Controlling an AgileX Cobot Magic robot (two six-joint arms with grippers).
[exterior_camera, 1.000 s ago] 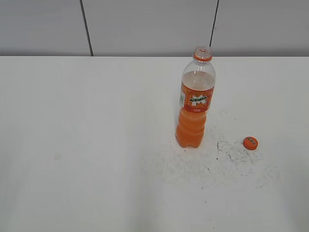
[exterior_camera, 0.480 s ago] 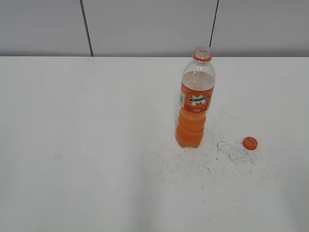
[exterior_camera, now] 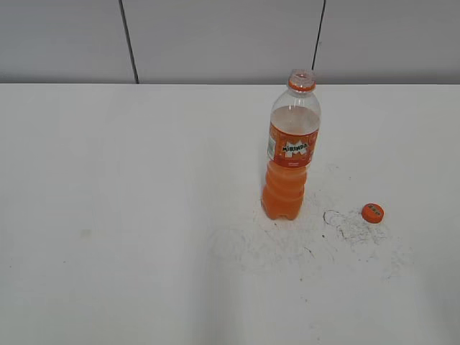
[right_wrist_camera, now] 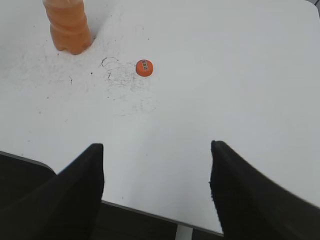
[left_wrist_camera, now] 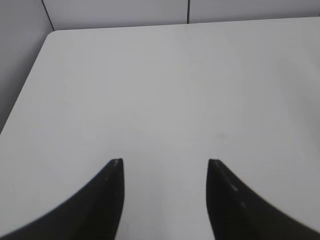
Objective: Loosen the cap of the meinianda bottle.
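**Cap off, both arms pulled back**

Bottle stands upright on the counter, right of centre, long axis vertical, neck open with only the orange ring showing. Cap lies flat on the counter to the bottle's right, apart from it, print side up, sitting at the edge of a patch of dark scuff marks. Judged from this, the loosening is already done and the cap is fully removed.

Right end effector is spread wide and holds nothing. It hangs back near the counter's near edge. From it the cap lies ahead and slightly left, the bottle further ahead and left; only the bottle's lower body shows in that view. Right arm is clearly the nearer one to both.

Left end effector also wide apart, empty, looking over bare counter; neither bottle nor cap shows in its view.

Neither arm appears in the exterior view. Nothing stands between the right end effector and the cap or bottle: open counter, only scuffs. Grey panelled wall behind.
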